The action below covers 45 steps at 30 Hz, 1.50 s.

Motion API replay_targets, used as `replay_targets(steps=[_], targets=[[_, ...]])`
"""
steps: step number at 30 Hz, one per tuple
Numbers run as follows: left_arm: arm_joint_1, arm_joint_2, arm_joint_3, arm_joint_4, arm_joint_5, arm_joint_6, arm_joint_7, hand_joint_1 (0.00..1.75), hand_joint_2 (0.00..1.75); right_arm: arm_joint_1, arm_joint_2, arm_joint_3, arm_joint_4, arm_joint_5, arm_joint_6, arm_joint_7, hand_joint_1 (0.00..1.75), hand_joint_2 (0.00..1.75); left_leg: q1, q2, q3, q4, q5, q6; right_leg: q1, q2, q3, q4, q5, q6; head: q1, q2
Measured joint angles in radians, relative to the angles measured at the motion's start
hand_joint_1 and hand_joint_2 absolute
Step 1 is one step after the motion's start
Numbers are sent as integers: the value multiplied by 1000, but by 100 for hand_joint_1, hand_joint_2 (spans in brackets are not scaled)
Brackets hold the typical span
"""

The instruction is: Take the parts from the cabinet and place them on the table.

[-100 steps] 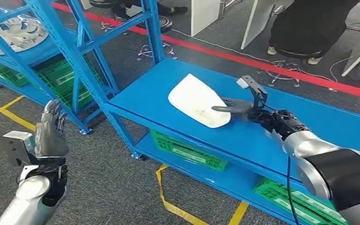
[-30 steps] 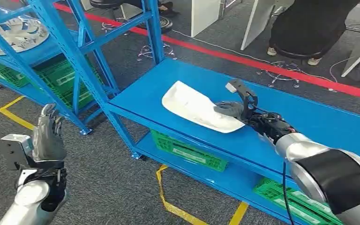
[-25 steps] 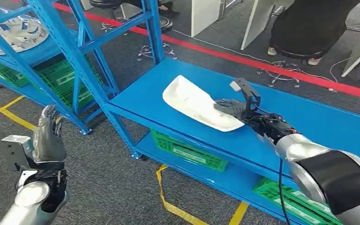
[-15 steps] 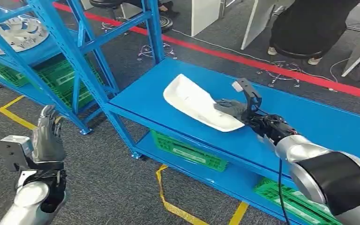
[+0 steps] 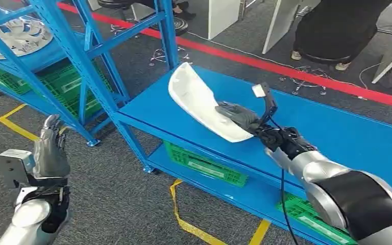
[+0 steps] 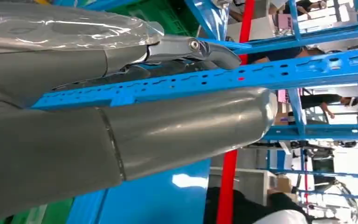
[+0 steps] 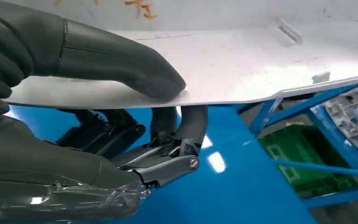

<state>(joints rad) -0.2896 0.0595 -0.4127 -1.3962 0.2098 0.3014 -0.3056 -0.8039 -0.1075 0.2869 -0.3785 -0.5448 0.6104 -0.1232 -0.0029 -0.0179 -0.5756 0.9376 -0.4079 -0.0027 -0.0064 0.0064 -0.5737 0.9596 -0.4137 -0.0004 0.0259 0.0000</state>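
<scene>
Tilting up from the right hand (image 5: pixel 239 116), the white part (image 5: pixel 199 102) runs its long axis away from the palm and to the robot's left; the far end is raised above the blue table (image 5: pixel 337 127), while the near end lies low at the fingers, close over the tabletop; whether it touches the surface cannot be told. The part is a thin, elongated, curved shell, matte white, with a rounded outline; the right wrist view shows orange marks and small moulded tabs on its face (image 7: pixel 242 60). The right hand grips it at the near edge; the thumb (image 7: pixel 116 51) presses on one face and darker fingers (image 7: pixel 182 126) curl under the other. Beyond the part's far end stands the blue cabinet (image 5: pixel 87 61). The left hand (image 5: pixel 51 150) is raised low at the robot's left side, fingers extended and holding nothing.
</scene>
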Motion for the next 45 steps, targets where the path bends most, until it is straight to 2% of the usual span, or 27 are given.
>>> replay_targets(steps=[5,10,19,27,32,39,40,45], targets=[[3,0,11,0,-3,-6,0,0,0,14,10,0,-33,-24,23,1,175,175,0,0,0,0,0,0,0,0,0,0,0,0,1,0],[5,1,13,-6,-13,-26,5,0,0,51,17,4,-115,-131,79,22,175,175,0,0,0,0,0,0,0,0,0,0,0,0,1,0],[5,2,15,-6,-21,-55,2,0,0,155,19,21,-382,-283,85,104,175,175,0,0,0,0,0,0,0,0,0,0,0,0,1,0],[4,1,15,-6,-21,-72,0,0,0,253,22,42,-596,-315,157,93,175,175,0,0,0,0,0,0,0,0,0,0,0,0,1,0],[-4,-1,15,-6,-21,-73,0,0,0,302,29,58,-731,-314,150,111,175,175,0,0,0,0,0,0,0,0,0,0,0,0,0,0],[-8,-7,15,-5,-24,-73,-5,0,0,326,37,87,-876,-309,95,137,175,175,0,0,0,0,0,0,0,0,0,0,0,0,0,0],[-8,-7,15,-5,-24,-73,-6,0,175,327,38,90,-890,-309,93,137,175,175,0,0,0,0,0,0,0,0,0,0,0,0,1,0],[-8,-13,15,-5,-24,-79,-13,0,175,337,38,101,-950,-309,57,138,175,175,0,0,0,0,0,0,0,0,0,0,0,0,1,0]])
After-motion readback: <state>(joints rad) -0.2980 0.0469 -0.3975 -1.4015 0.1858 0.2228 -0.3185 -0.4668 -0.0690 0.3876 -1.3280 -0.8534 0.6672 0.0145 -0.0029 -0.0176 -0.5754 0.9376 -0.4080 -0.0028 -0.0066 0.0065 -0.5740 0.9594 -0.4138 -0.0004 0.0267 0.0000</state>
